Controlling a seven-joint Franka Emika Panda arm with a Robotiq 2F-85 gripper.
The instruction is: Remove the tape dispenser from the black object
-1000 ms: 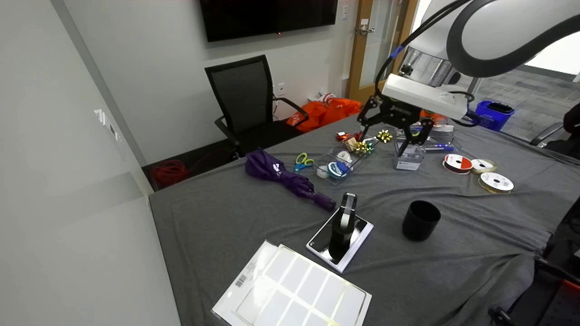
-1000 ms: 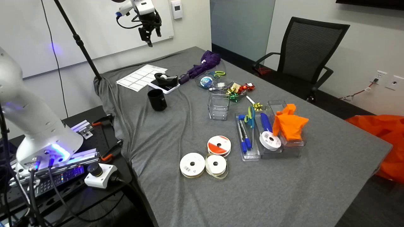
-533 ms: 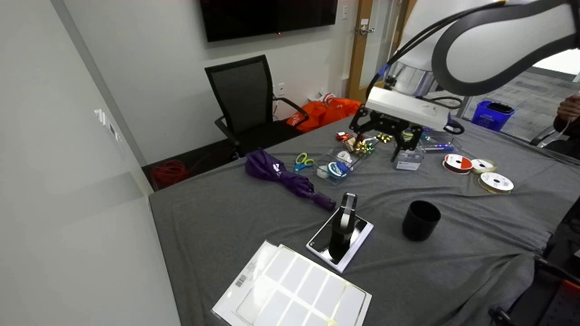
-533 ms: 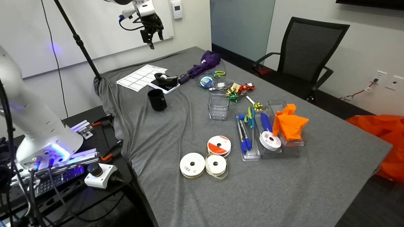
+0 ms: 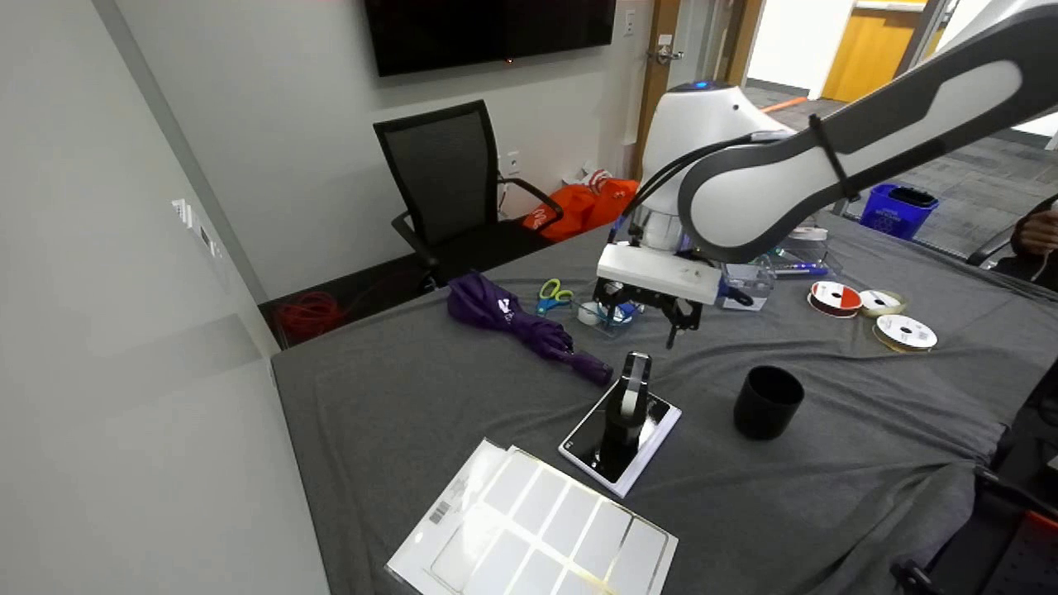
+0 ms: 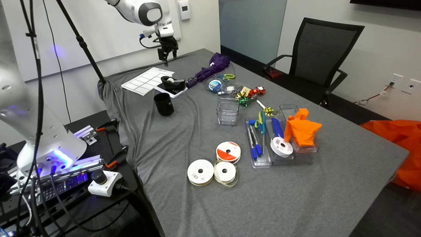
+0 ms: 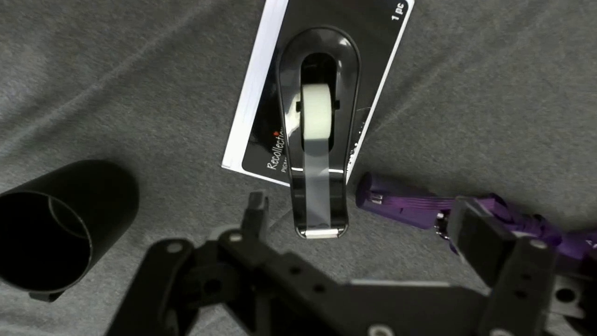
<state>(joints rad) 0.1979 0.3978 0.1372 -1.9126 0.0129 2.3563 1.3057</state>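
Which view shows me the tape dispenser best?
The wrist view. It looks down on the tape dispenser from close up, its full length in frame and the open tool not covering it. Both exterior views show it too, standing on the black slab, but much smaller.

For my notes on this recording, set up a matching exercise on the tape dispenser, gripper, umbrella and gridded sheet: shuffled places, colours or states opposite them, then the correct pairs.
Column one
1. Tape dispenser
2. Gripper
3. Umbrella
4. Gridded sheet

Column two
A. purple
B. white and lying flat
C. standing on the flat black object
D. open, with nothing held

Pairs: 1-C; 2-D; 3-A; 4-B
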